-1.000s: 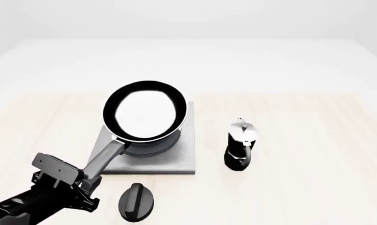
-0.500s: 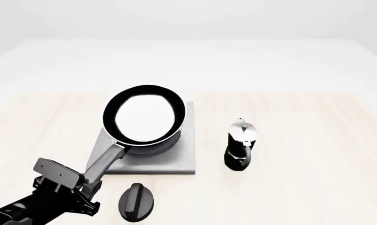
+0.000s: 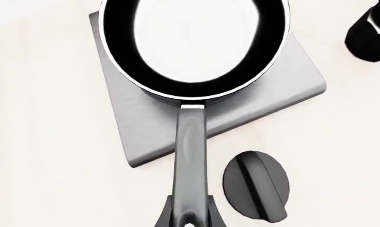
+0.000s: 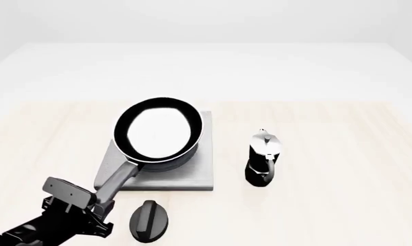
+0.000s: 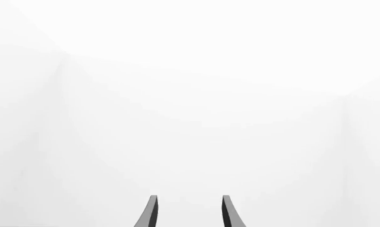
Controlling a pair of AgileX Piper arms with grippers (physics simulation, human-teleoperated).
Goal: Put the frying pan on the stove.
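While the left gripper (image 4: 97,202) clamps its long handle, the round black frying pan (image 4: 158,134) sits over the square grey metal stove (image 4: 192,174).
Placing step; next, I'd judge, release. Right gripper (image 5: 186,213) idles, fingers apart.

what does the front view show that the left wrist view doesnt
Only the front view shows the left arm's body behind the left gripper, the whole moka pot and the far stretch of table. Only the left wrist view shows the hole at the handle's end, between the fingers. Both show the frying pan over the stove and the black knob.
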